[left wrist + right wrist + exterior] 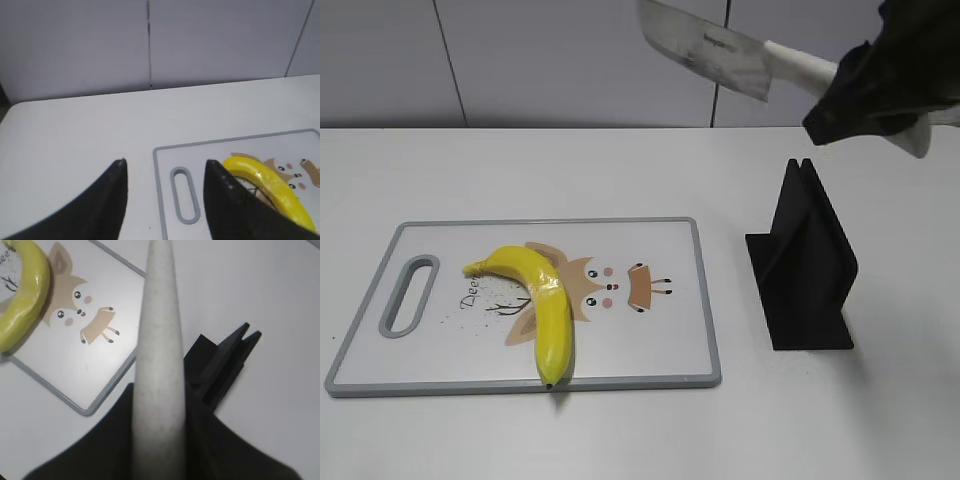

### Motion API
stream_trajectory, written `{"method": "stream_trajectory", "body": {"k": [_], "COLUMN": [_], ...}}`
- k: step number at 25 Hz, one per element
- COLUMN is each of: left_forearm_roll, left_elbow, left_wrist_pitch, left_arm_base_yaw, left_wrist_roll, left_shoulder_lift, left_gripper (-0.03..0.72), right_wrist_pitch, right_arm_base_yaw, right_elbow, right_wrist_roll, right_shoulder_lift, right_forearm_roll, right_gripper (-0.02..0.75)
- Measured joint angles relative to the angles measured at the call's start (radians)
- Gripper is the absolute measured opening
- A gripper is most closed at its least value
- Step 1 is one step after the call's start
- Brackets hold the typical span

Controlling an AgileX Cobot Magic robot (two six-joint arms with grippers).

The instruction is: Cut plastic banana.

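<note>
A white worktop (620, 440) carries a grey-rimmed white cutting board (660, 330) at about 8 o'clock from the centre, its slot handle at the 9 o'clock end and a cartoon deer printed in the middle. The plastic banana (548, 305) lies on the board over that print, curved, one end pointing to 9 o'clock and its dark tip at 6 o'clock, right at the board's near rim. At 3 o'clock, apart from the board, stands a black knife stand (805, 265), its slot empty. At 1 o'clock the right gripper (875, 85) is clamped on the white handle of a cleaver (705, 48), held high with the blade pointing toward 10 o'clock.
</note>
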Motion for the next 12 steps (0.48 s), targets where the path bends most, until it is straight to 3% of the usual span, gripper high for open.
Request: {"method": "stream_trajectory", "body": {"k": [6, 12], "left_forearm_roll": [-0.220, -0.353], "left_elbow": [-0.108, -0.340], "left_wrist_pitch": [-0.058, 0.041], "left_arm_base_yaw": [0.000, 0.000], "left_wrist_roll": [0.286, 0.527], "left_shoulder_lift": [0.317, 0.603], "left_gripper": [0.480, 0.480], "right_wrist_pitch": [0.089, 0.142], "right_arm_base_yaw": [0.000, 0.001], "right_elbow": [-0.152, -0.222], "right_wrist_roll": [-0.338, -0.644], "right_shoulder_lift": [0.118, 0.214], "right_forearm_roll": [0.054, 0.179], "right_gripper": [0.195, 0.195]}}
